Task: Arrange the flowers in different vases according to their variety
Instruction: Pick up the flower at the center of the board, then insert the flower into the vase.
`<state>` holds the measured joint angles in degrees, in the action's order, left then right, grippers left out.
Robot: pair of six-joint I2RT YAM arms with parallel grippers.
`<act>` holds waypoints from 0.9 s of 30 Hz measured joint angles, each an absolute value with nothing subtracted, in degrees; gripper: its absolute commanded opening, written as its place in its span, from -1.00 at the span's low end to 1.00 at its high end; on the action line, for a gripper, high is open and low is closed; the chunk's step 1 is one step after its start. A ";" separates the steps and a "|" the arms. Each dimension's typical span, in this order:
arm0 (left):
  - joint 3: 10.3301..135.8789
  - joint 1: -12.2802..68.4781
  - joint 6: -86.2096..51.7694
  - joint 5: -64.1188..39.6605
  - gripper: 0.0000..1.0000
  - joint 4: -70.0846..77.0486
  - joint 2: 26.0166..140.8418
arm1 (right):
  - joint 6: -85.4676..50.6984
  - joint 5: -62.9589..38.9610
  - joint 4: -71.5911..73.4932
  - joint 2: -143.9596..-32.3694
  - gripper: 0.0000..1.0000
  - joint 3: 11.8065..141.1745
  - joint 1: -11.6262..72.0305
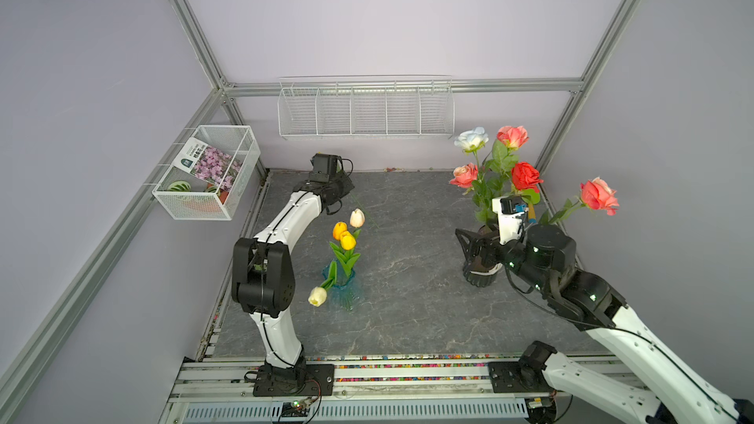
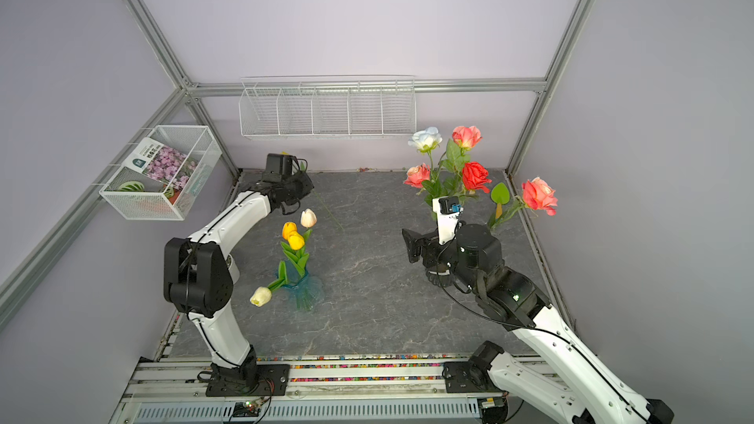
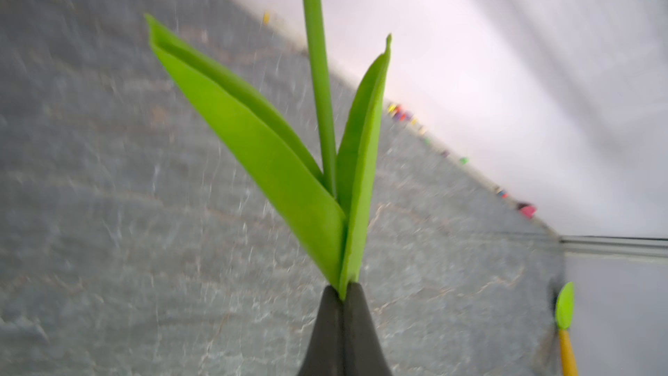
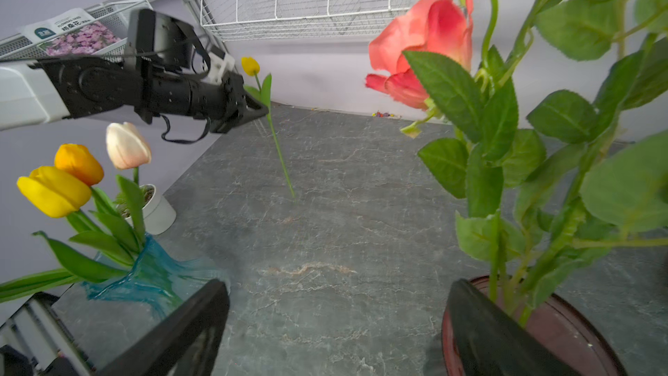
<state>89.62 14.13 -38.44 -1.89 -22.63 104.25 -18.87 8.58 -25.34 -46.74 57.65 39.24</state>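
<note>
At the back left of the table my left gripper (image 3: 343, 292) (image 4: 261, 107) (image 1: 347, 188) is shut on the leaf base of a yellow tulip (image 4: 250, 65), whose stem (image 4: 280, 153) hangs down towards the table. The teal vase (image 1: 342, 285) holds orange (image 1: 339, 230), yellow (image 1: 348, 240) and two cream tulips (image 1: 357, 218) (image 1: 317, 296). The maroon vase (image 4: 564, 323) (image 1: 481, 277) holds white-blue (image 1: 471, 139), coral (image 1: 512, 136) and red roses (image 1: 525, 176). Another coral rose (image 1: 599, 194) leans right, its stem hidden behind my right wrist. My right gripper (image 4: 336, 320) (image 1: 469, 248) is open and empty beside the maroon vase's rim.
A white wire rack (image 1: 365, 114) hangs on the back wall. On the left wall, a mesh basket (image 1: 206, 175) holds a seed packet. A white succulent pot (image 4: 155, 211) stands left of the teal vase. A green leaf-shaped stick (image 2: 501, 193) leans near the right wall.
</note>
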 measured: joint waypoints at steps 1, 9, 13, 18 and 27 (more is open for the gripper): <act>90.06 13.39 -37.82 -1.85 -1.00 -22.37 103.07 | -19.11 7.79 -25.47 -46.89 0.98 57.65 39.24; 88.36 10.15 -33.04 0.93 -1.00 -19.22 90.30 | -21.23 3.90 -25.65 -48.73 0.98 57.56 39.24; 81.23 10.37 -30.30 1.69 -1.00 -15.29 77.71 | -21.82 2.72 -25.65 -49.36 0.98 57.28 39.22; 75.72 10.41 -27.14 3.75 -1.00 -15.84 64.25 | -22.09 1.83 -25.61 -49.82 0.98 56.53 39.22; 69.60 10.41 -22.41 8.49 -1.00 -23.75 49.71 | -23.11 0.30 -25.47 -50.68 0.98 55.55 39.22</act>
